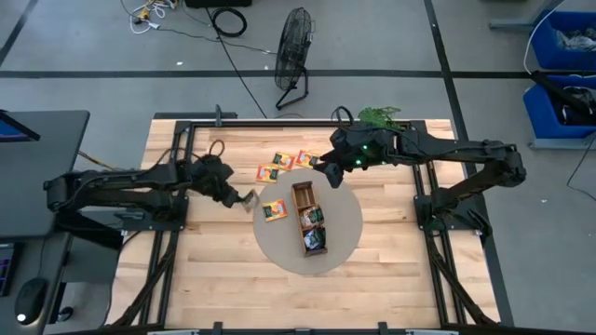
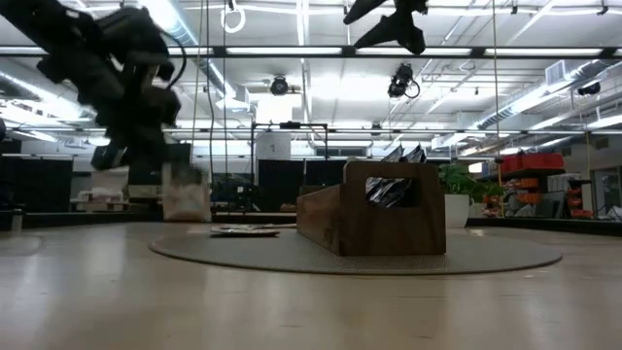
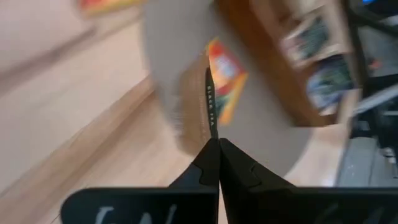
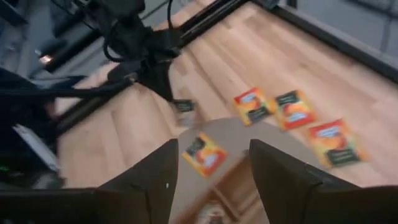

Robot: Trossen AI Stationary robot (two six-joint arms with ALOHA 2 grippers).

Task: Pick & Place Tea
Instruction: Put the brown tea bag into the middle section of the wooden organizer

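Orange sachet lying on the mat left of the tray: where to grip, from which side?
The orange sachet lies flat on the mat. Probably come straight down and pinch two opposite edges; its tray-free left side leaves finger room. The open right gripper hovers nearby.

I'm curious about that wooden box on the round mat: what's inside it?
The wooden tray holds several dark tea sachets standing in its middle and near compartments; its far compartment looks empty. Anything beneath them is hidden.

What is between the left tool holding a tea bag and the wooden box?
In the high view, one orange-yellow tea sachet lies flat on the round grey mat, between the left tool and the brown wooden tray.
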